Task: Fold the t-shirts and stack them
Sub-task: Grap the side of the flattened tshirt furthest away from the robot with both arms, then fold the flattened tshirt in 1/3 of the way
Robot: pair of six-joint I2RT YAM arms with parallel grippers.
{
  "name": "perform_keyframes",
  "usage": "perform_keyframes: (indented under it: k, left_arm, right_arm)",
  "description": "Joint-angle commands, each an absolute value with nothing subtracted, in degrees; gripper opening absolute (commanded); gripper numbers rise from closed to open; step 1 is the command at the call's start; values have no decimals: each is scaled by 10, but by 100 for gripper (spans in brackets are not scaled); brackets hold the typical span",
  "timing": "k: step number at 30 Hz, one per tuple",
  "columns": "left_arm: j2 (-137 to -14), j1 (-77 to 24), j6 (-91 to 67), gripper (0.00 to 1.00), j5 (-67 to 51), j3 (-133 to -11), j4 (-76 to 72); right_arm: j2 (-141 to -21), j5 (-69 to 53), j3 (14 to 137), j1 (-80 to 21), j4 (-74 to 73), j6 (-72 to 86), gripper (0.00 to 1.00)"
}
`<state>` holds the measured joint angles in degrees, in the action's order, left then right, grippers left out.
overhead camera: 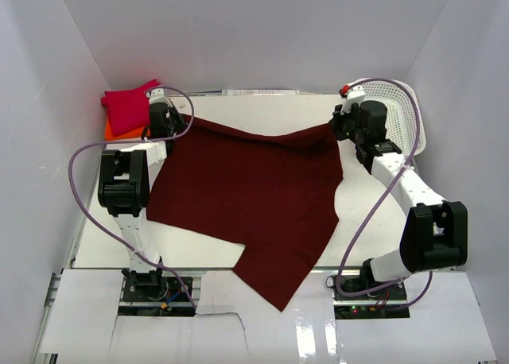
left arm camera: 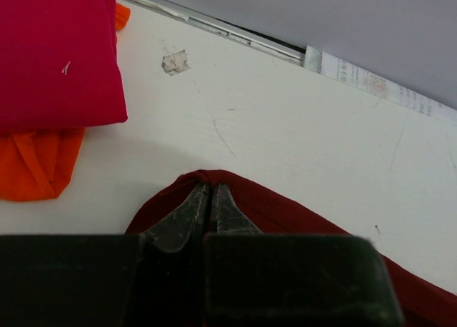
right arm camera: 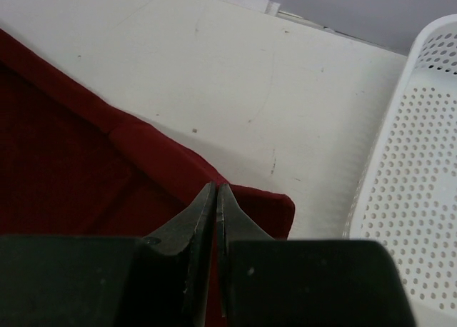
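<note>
A scuffed white table (overhead camera: pixel 262 110) sits between plain white walls (overhead camera: pixel 254 30). The dark maroon shirt (overhead camera: pixel 246 189) spreads across the centre of the frame, its lower corner past the table's bottom edge. The left gripper (left arm camera: pixel 209 188) and right gripper (right arm camera: pixel 216 190) each pinch an upper corner. At upper left the crimson shirt (overhead camera: pixel 127 106) lies on the orange shirt (overhead camera: pixel 115 131), and a mesh basket (overhead camera: pixel 409 121) stands at upper right.

Left and right jaws clamped shut

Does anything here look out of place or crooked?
Yes. The dark maroon shirt lies crooked: its near corner seems to hang past the near edge of the table. The left claw and the right claw each pinch a far corner. A scrap of tape is stuck on the table. Nothing looks torn.
</note>
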<state>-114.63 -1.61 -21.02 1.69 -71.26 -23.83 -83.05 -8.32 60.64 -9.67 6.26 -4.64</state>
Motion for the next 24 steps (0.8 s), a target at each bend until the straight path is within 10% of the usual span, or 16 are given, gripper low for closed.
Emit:
perform_keyframes:
  k: [1, 24]
  left_arm:
    - [-1095, -13, -210, 0, 16, -700, -240]
    - [-1033, -5, -217, 0, 23, -647, -226]
  right_arm:
    - [-803, -67, 596, -108, 76, -42, 8]
    - [-715, -48, 540, -137, 40, -41, 8]
